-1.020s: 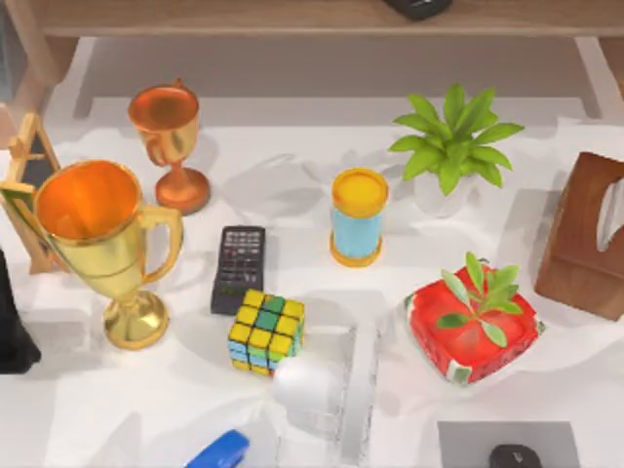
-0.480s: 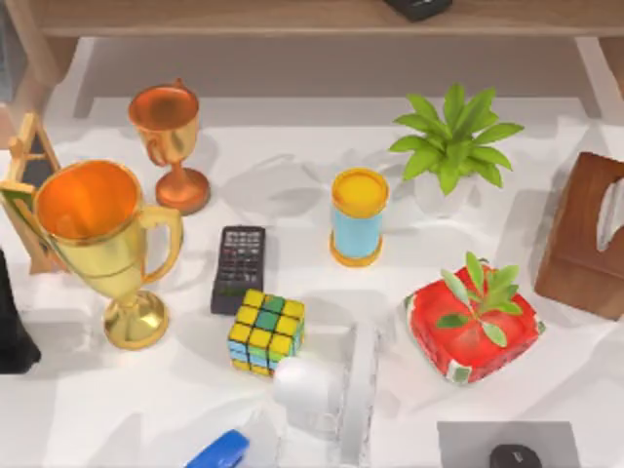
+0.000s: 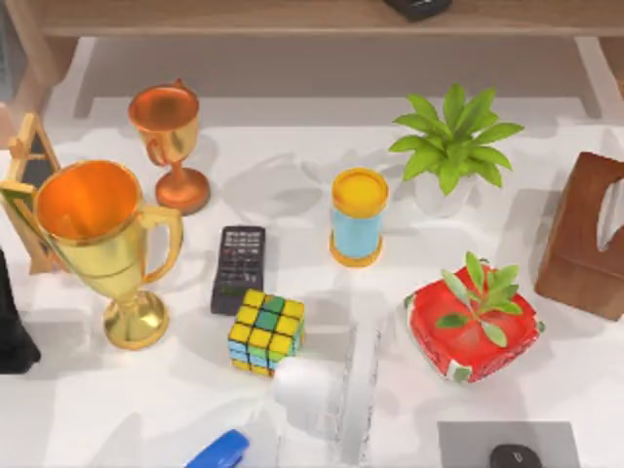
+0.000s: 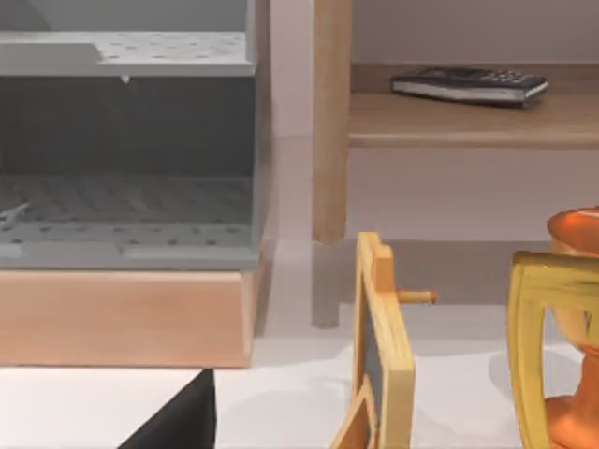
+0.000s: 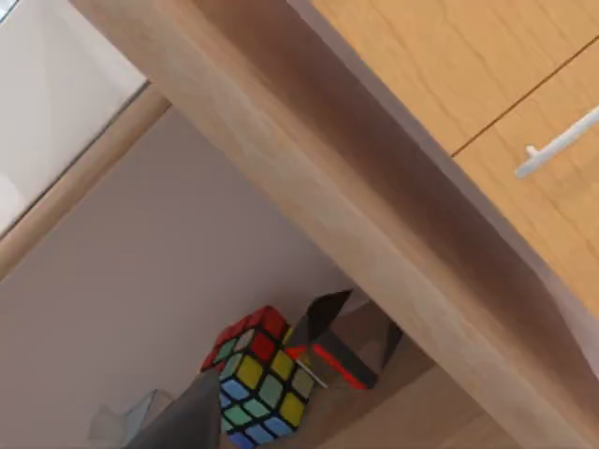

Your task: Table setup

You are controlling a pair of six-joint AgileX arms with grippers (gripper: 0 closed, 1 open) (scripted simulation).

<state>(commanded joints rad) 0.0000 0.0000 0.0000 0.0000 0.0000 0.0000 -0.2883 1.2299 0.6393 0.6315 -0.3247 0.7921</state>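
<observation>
Rubik's cube (image 3: pixel 266 332) sits flat on the worktop (image 3: pixel 292 127) just beside the remote (image 3: pixel 239 268), near the front edge and seemingly within the right arm's reach, the left arm apparently parked at the left edge; whether either tool is apart or together I cannot tell.

Top view: overhead, looks down on counter (image 3: pixel 292 127). Left wrist view: low, level, near gold trophy (image 4: pixel 543 346), faces far shelf (image 4: pixel 468 117). Right wrist view: tilted, shows a different puzzle cube (image 5: pixel 257 388) from top.
</observation>
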